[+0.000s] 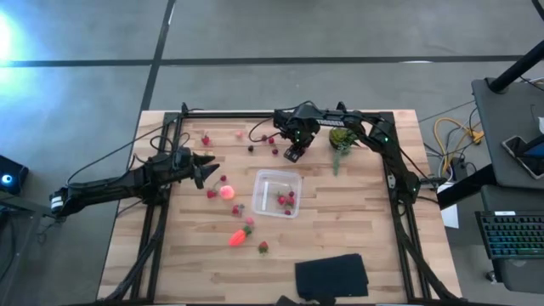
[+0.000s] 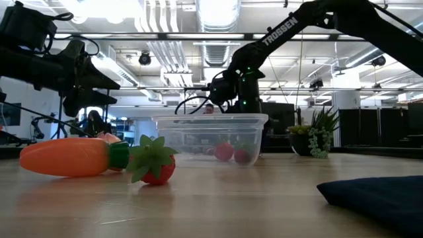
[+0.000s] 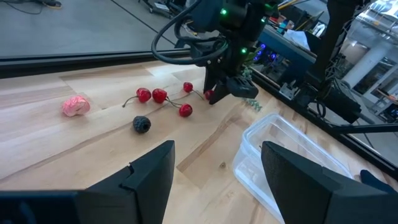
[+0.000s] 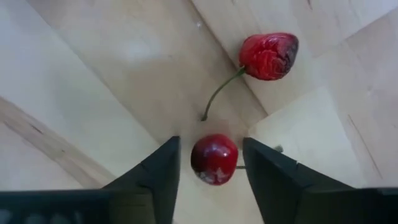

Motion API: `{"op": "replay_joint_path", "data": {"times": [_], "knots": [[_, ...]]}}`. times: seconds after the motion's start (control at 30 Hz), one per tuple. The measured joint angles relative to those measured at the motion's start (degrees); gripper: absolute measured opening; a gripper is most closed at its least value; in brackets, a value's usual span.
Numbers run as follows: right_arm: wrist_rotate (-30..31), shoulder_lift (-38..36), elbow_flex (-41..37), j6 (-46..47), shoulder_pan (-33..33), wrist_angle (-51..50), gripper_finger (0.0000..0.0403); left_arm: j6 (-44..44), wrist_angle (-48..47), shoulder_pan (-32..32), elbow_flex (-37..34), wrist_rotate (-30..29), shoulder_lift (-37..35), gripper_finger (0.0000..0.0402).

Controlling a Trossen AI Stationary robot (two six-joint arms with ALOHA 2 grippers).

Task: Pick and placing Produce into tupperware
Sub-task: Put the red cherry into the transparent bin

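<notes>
1. Wooden table [image 1: 357, 229]: right gripper [image 4: 210, 163] points down, fingers spread around a cherry [image 4: 214, 158], not yet pinching.
2. Left gripper [image 1: 206, 166] hovers open beside the pink fruit [image 1: 227, 192].
3. Clear container [image 1: 278, 193] sits mid-table, holding berries.

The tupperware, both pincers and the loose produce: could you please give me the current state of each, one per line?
tupperware: open, no lid, upright on the table, a few red berries inside.
right pincer: open, lowered around a cherry on the wood, not yet closed on it.
left pincer: open, empty, hanging above the table beside the tupperware.
carrot: lying on its side on the table.
black cloth: folded, flat near the table edge.
</notes>
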Motion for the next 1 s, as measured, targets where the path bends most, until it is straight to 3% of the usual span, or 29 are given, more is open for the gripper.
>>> {"op": "replay_joint_path", "data": {"times": [0.3, 0.63, 1.0], "knots": [[0.33, 0.04, 0.13, -1.03, -0.04, -2.97, 0.0092, 0.00, 0.00, 0.00, -0.01, -0.02, 0.00, 0.0226], [-0.54, -0.48, 0.11, -0.82, -0.05, -3.47, 0.0086, 0.00, 0.00, 0.00, 0.00, -0.02, 0.00, 0.0226], [-28.60, -16.23, 0.28, 0.14, 5.39, -4.42, 0.0089, -0.01, 0.00, -0.02, 0.00, -0.02, -0.04, 0.0226]]}}
